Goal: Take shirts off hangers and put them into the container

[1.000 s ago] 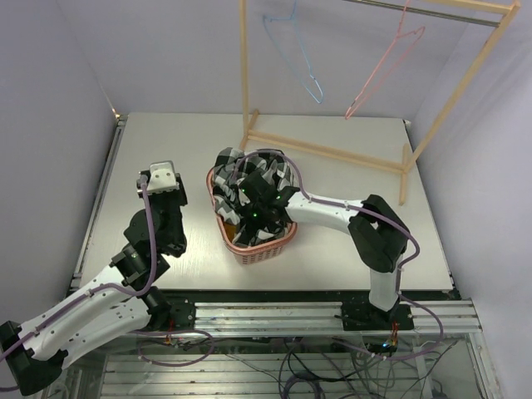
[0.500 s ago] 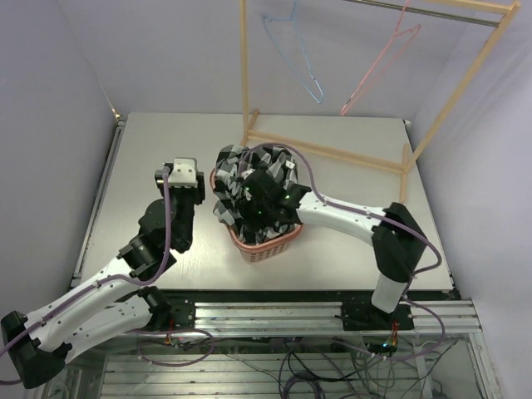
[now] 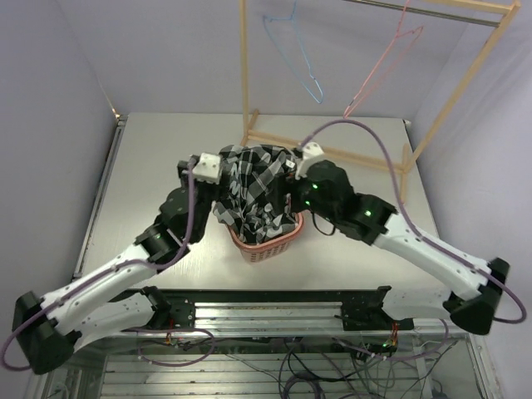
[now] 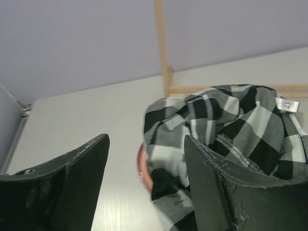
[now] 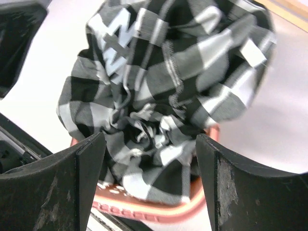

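Stuffing step, I reckon: checked shirt [image 3: 253,187] heaped on basket [image 3: 268,249], spilling over rim. Left gripper [image 4: 147,178] and right gripper [image 5: 149,185] both agape, holding nothing. Next I'd push overhanging cloth down inside.

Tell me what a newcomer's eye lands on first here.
The black-and-white check shirt, heaped in the pink basket at mid-table and spilling over its rim. The left gripper and right gripper flank it, both open. Behind, a blue hanger and a pink hanger hang bare on the wooden rack.
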You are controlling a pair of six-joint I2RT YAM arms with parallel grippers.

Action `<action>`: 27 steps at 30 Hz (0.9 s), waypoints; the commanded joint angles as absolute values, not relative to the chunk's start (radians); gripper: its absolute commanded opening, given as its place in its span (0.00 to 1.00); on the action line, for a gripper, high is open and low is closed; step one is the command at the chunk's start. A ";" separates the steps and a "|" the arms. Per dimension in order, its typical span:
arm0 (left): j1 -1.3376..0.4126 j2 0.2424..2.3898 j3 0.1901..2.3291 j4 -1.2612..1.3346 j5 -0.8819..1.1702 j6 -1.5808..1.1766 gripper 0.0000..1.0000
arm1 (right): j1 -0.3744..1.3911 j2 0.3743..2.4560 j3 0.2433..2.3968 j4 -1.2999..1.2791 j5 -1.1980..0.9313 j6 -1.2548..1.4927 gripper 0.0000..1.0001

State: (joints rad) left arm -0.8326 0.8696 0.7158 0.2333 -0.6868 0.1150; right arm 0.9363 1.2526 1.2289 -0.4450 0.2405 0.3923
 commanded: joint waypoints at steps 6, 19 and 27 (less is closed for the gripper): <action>-0.662 1.266 1.143 0.048 -0.302 -0.020 0.75 | 0.937 0.880 1.026 -0.511 0.465 0.506 0.73; -0.610 1.802 1.743 -0.386 0.113 0.002 0.71 | 0.936 0.636 0.956 -0.677 0.575 0.560 0.73; -0.608 1.877 1.804 -0.472 0.095 0.046 0.72 | 0.936 0.592 0.945 -0.705 0.589 0.556 0.73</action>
State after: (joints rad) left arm -0.6098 1.8751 1.7218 -0.4084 0.0570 0.0139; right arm 0.9363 0.6098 0.9619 -0.6788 0.5575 0.5449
